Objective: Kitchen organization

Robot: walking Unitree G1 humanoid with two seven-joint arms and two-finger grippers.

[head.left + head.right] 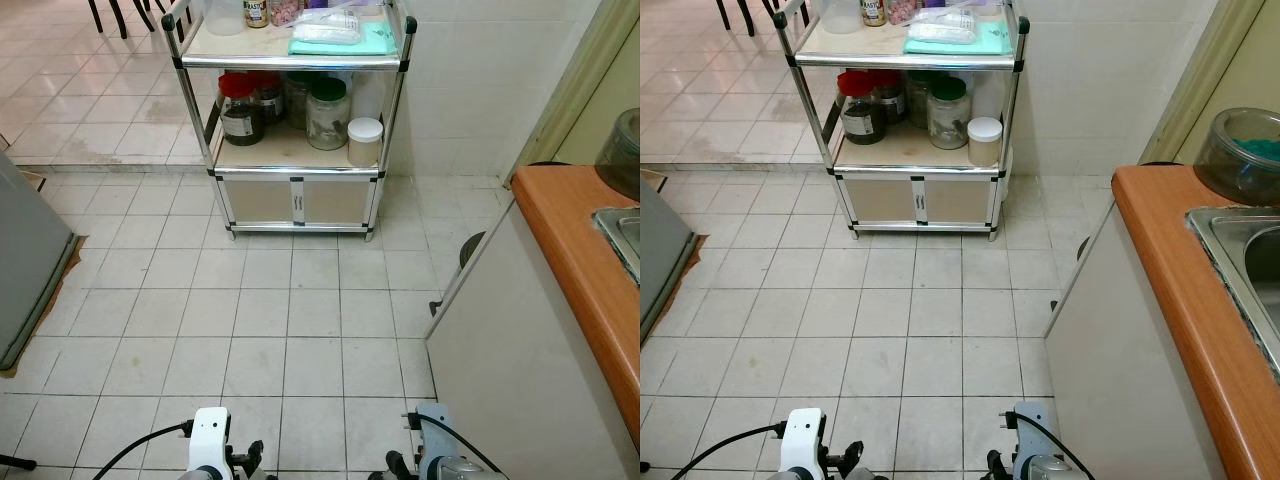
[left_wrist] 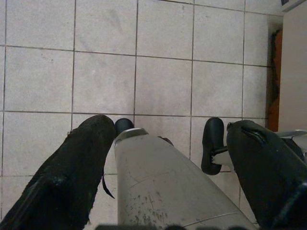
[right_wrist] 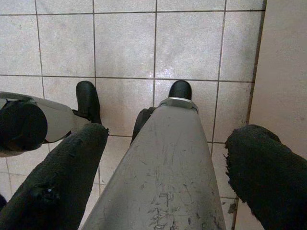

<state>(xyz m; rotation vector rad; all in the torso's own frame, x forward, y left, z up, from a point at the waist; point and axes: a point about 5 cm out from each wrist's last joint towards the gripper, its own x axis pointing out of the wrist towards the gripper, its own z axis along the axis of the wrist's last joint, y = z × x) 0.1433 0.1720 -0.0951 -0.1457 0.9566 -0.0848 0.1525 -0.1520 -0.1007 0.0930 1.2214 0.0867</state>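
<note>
A metal shelf cart [image 1: 392,100] stands ahead against the white tiled wall. Its middle shelf holds a red-lidded jar [image 1: 240,110], a green-lidded jar [image 1: 328,113] and a small white-lidded tub [image 1: 365,140]. On top lie a teal cloth [image 1: 372,42] with a clear packet on it, and some bottles. Below are two closed cabinet doors [image 1: 295,200]. Both arms hang low at my sides, left arm [image 1: 210,440] and right arm [image 1: 440,455]. My left gripper [image 2: 170,129] and right gripper [image 3: 170,138] are open, holding nothing and pointing down at the floor past my legs.
An orange-topped counter [image 1: 575,250] with a steel sink [image 1: 1240,250] runs along the right; a glass bowl with teal contents [image 1: 1245,155] sits at its far end. A grey appliance [image 1: 25,260] stands at the left. Pale tiled floor [image 1: 290,320] lies between me and the cart.
</note>
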